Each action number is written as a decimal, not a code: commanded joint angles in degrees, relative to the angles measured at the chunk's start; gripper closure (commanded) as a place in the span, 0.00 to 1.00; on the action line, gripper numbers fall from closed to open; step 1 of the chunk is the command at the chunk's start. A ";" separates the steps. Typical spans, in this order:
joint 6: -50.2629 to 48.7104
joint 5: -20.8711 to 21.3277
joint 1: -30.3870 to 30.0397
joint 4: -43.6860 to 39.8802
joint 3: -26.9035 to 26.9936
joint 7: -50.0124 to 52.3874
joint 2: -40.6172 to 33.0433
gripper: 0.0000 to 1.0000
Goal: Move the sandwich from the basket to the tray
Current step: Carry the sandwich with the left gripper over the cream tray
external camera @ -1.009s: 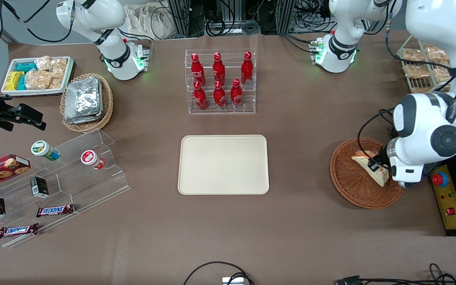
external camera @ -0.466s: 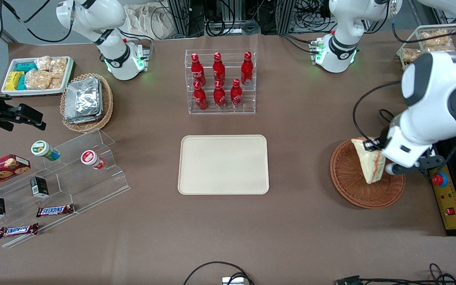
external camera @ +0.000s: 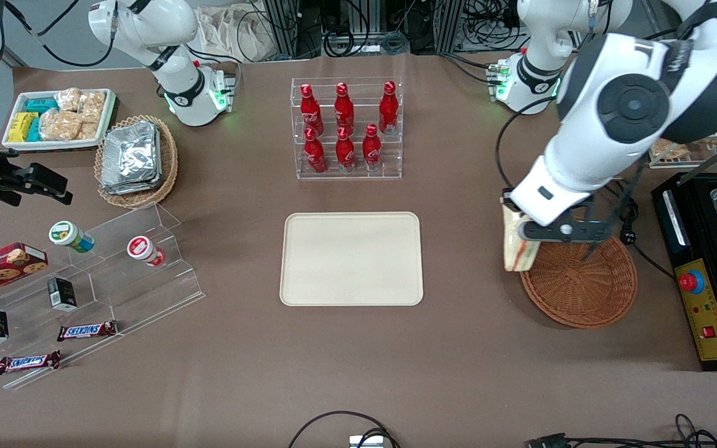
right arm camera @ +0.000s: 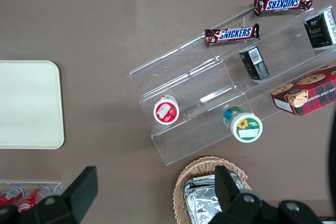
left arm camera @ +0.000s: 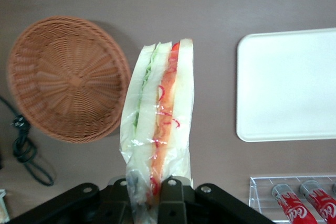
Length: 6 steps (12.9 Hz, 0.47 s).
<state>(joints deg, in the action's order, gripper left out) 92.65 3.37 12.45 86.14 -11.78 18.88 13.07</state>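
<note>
My left gripper point(external camera: 523, 231) is shut on the sandwich point(external camera: 514, 249), a plastic-wrapped wedge of white bread with red-orange and green filling. It holds the sandwich in the air above the rim of the reddish-brown wicker basket point(external camera: 582, 289), on the side toward the tray. In the left wrist view the fingers point(left arm camera: 173, 195) clamp the sandwich point(left arm camera: 160, 108) at its end, with the basket point(left arm camera: 63, 77) empty below and beside it. The cream-beige tray point(external camera: 351, 258) lies flat in the middle of the table, empty; it also shows in the left wrist view point(left arm camera: 286, 85).
A clear rack of red bottles point(external camera: 346, 127) stands farther from the front camera than the tray. A black control box with a red button point(external camera: 704, 311) and metal pans lie beside the basket at the working arm's end. Acrylic steps with snacks point(external camera: 84, 280) lie toward the parked arm's end.
My left gripper has lifted the sandwich out of the basket and carried it toward the tray, from above the basket's middle to its tray-side rim. The arm has swung higher.
</note>
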 commanded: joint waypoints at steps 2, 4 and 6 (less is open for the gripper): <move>6.47 1.38 5.53 -2.99 -1.67 4.90 6.51 1.00; 9.98 2.60 8.36 -2.99 -1.32 9.94 10.47 1.00; 13.24 4.71 10.30 -2.99 -0.61 11.87 13.72 1.00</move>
<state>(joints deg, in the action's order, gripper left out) 104.60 6.03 21.02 85.79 -13.57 28.64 23.16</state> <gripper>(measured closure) 0.841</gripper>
